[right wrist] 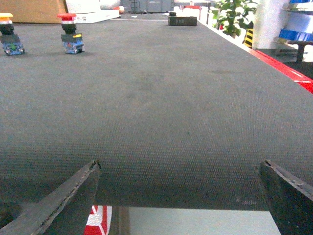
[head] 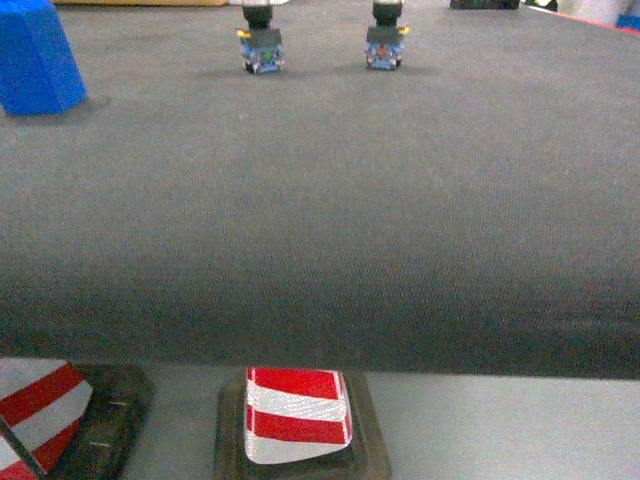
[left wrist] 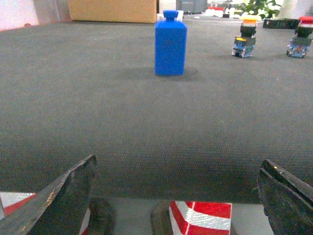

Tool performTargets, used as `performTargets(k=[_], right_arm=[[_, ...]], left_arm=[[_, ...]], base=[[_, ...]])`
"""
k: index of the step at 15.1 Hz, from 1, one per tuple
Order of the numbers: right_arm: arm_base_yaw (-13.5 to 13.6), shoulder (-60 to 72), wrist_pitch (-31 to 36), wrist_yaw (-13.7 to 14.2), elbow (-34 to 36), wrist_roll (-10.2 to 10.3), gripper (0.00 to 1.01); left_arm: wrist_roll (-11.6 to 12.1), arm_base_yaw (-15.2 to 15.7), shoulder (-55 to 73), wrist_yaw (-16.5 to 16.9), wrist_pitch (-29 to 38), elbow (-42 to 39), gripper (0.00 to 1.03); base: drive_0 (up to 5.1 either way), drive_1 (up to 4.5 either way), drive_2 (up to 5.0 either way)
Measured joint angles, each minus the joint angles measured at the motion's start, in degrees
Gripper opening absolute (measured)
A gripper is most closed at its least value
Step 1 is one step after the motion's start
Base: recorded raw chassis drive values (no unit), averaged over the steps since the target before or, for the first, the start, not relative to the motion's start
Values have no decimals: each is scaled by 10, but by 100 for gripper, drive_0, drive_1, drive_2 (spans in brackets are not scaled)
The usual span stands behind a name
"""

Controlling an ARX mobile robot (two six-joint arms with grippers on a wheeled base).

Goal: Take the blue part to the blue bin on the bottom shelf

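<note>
Head view: one blue part [head: 36,58] near the tabletop's [head: 320,220] far left corner, two push buttons [head: 261,45] along the far edge. Left wrist: left gripper [left wrist: 178,196] spread wide, nothing held, part standing upright ahead. Right wrist: right gripper [right wrist: 181,196] also spread, holding nothing, both buttons far left.

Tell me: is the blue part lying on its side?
No, in the left wrist view the blue part stands upright on the dark mat, its small knob on top.
</note>
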State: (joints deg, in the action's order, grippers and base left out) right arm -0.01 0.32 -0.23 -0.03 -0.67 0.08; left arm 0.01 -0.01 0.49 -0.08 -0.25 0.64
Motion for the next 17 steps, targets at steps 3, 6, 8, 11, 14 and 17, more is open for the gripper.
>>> performTargets(k=[3,6,8,11,14,17], right_arm=[[0,0,0,0,0,0,98],[0,0,0,0,0,0,98],[0,0,0,0,0,1,98],[0,0,0,0,0,0,98],[0,0,-1,0,0,1,98],[0,0,2,1,0,1,98]], left_arm=[[0,0,0,0,0,0,98],[0,0,0,0,0,0,98],[0,0,0,0,0,0,98],[0,0,0,0,0,0,98],[0,0,0,1,0,0,98],[0,0,0,1,2,0,98]], base=[[0,0,0],[0,0,0],[0,0,0],[0,0,0],[0,0,0],[0,0,0]])
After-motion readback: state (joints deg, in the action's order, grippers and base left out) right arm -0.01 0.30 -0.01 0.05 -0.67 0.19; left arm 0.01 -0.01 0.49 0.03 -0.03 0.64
